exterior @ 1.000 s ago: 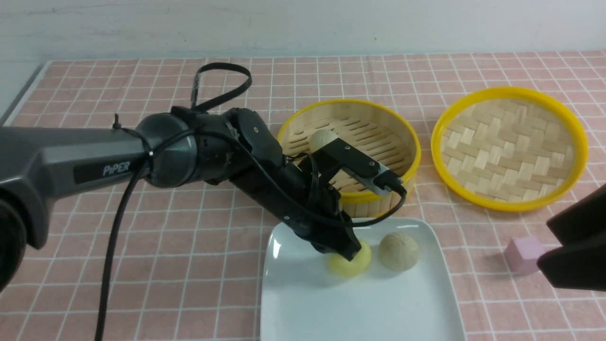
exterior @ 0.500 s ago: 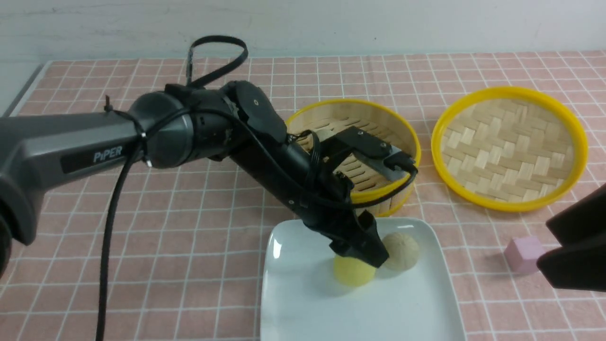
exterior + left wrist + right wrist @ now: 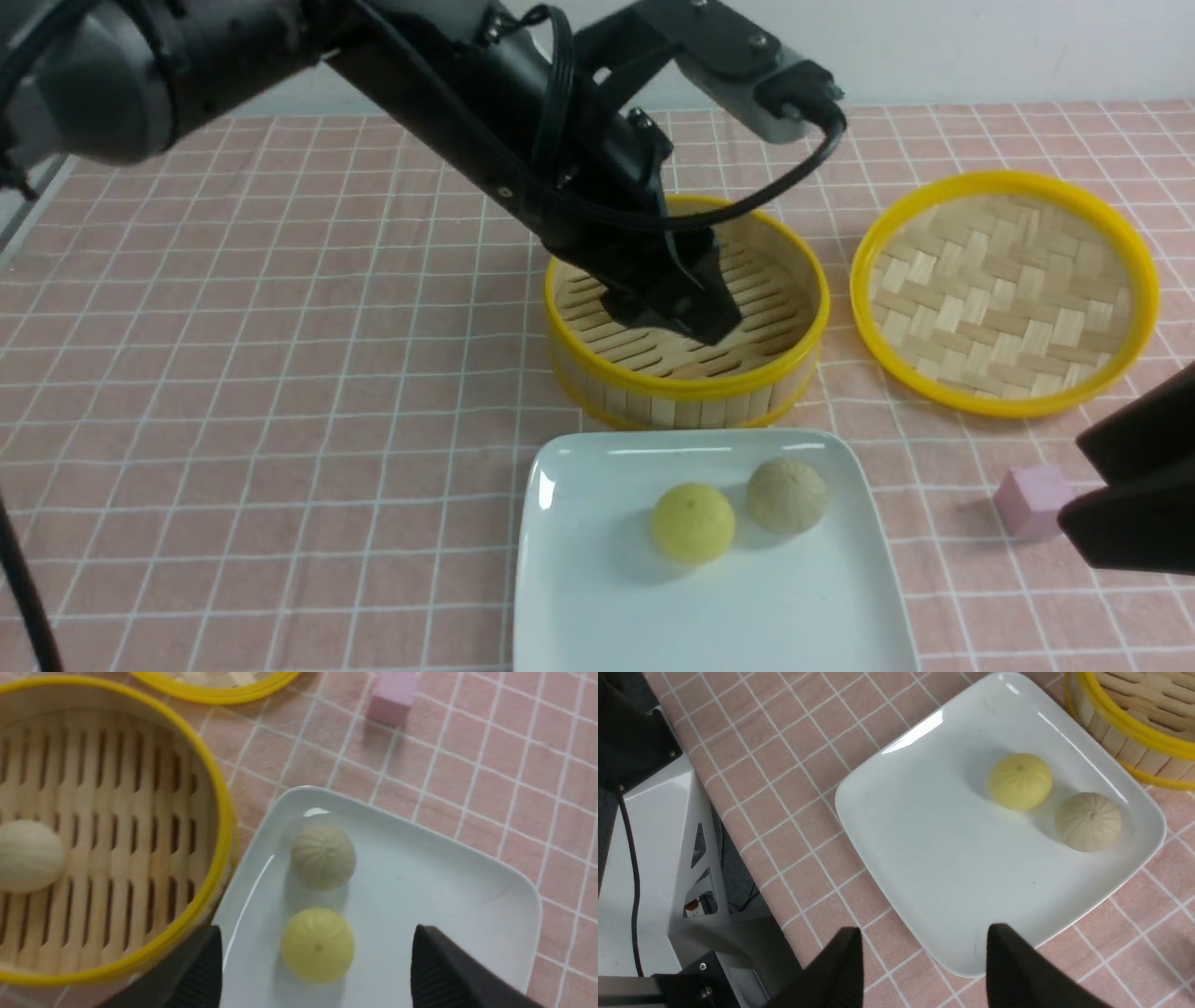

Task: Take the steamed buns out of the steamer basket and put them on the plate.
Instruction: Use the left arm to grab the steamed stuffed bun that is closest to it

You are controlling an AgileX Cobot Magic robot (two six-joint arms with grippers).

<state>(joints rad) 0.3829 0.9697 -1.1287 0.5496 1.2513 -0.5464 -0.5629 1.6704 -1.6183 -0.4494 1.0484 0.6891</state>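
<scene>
Bamboo steamer basket (image 3: 686, 397) holds one pale steamed bun (image 3: 28, 856). The left gripper (image 3: 677, 313) hangs over the plate, jaws wide and empty, with the bun off to one side of them. A yellow bun (image 3: 693, 523) and a beige bun (image 3: 787, 495) sit side by side on the white plate (image 3: 579, 597). The right gripper (image 3: 924, 940), partly open and empty, waits right of the plate.

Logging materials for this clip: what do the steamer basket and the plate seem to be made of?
Steamer basket: likely bamboo, matte, with pale grainy slats; yellow rims look smooth, perhaps plastic. Plate: probably glazed ceramic or melamine; glossy white with sharp highlights.
</scene>
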